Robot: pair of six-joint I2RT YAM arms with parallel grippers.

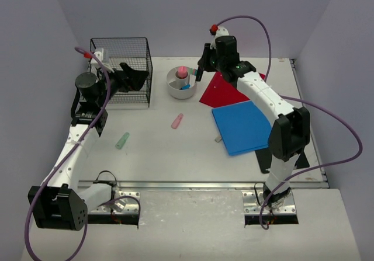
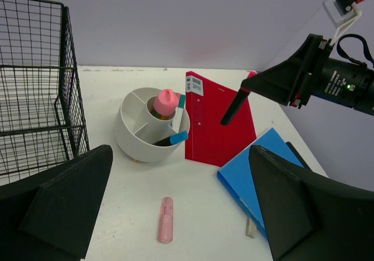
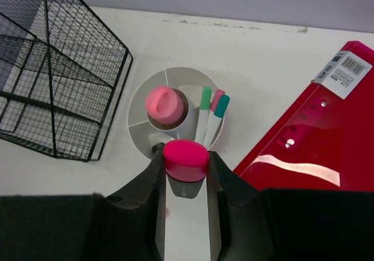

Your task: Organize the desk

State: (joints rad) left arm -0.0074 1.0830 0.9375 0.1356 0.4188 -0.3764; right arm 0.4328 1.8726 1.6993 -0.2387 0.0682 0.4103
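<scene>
The off-white desk (image 1: 175, 159) holds a white round organizer (image 1: 181, 86) with a pink-topped item and several pens in it. My right gripper (image 1: 200, 71) hovers high above the desk, to the right of the organizer. It (image 3: 186, 166) is shut on a marker with a magenta cap (image 3: 186, 155), held upright. My left gripper (image 1: 137, 77) is open and empty beside the black wire basket (image 1: 121, 68). A pink marker (image 1: 177, 121) lies loose on the desk and shows between the left fingers (image 2: 166, 219). A green marker (image 1: 122, 141) lies further left.
A red folder (image 1: 225, 90) lies right of the organizer, with a blue folder (image 1: 245, 126) nearer me and overlapping it. A small pale stick (image 1: 218, 139) lies at the blue folder's left edge. Lavender walls enclose the desk. A silver rail (image 1: 198, 185) runs along the front.
</scene>
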